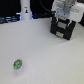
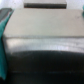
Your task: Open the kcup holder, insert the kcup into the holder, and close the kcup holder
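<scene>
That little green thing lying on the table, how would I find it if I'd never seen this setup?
Start at the white table and look toward the exterior view's near left. The kcup, a small round pod with a bright green top, lies alone there, far from the black kcup holder under the gripper.

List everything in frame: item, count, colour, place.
kcup: 1, whitish with green top, on the table near the exterior view's lower left, well apart from the holder.
kcup holder: 1, black box, far side toward the exterior view's right, under the gripper; drawer looks closed.
table: 1, white, fills most of the view.
white bottle-like object: 1, far edge; too blurred to identify.
gripper: 1, white, at the holder's top; jaw state unclear.
</scene>
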You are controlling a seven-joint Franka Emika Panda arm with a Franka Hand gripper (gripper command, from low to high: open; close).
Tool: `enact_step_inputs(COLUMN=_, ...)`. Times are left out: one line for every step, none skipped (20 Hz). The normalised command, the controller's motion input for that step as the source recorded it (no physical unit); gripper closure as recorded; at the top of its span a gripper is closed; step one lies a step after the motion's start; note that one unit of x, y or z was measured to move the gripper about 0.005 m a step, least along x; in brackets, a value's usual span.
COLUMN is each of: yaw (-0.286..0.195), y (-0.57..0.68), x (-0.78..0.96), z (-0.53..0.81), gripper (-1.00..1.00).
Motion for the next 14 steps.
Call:
enact_step_inputs(yaw=-0.031, y=-0.27, x=0.95, z=0.23, gripper=1.00)
enact_step_inputs(yaw=-0.031, y=-0.27, x=0.96, z=0.23, gripper=1.00)
enact_step_inputs(yaw=-0.029, y=-0.27, x=0.96, z=0.23, gripper=1.00)
enact_step_inputs(yaw=-0.033, y=-0.28, x=0.97, z=0.22, gripper=1.00)
enact_step_inputs(yaw=-0.035, y=-0.28, x=0.96, z=0.19, gripper=1.00)
enact_step_inputs(yaw=-0.031, y=-0.28, x=0.97, z=0.17, gripper=1.00)
enact_step_inputs(yaw=-0.039, y=-0.30, x=0.96, z=0.16, gripper=1.00)
enact_step_inputs(yaw=-0.042, y=-0.31, x=0.95, z=0.15, gripper=1.00)
enact_step_inputs(yaw=-0.055, y=-0.30, x=0.89, z=0.16, gripper=1.00)
enact_step_inputs(yaw=-0.047, y=-0.34, x=0.96, z=0.16, gripper=1.00)
enact_step_inputs(yaw=-0.057, y=-0.33, x=0.89, z=0.18, gripper=1.00)
enact_step_inputs(yaw=-0.048, y=-0.37, x=0.96, z=0.16, gripper=1.00)
enact_step_inputs(yaw=-0.049, y=-0.37, x=0.96, z=0.17, gripper=1.00)
enact_step_inputs(yaw=-0.047, y=-0.36, x=0.96, z=0.18, gripper=1.00)
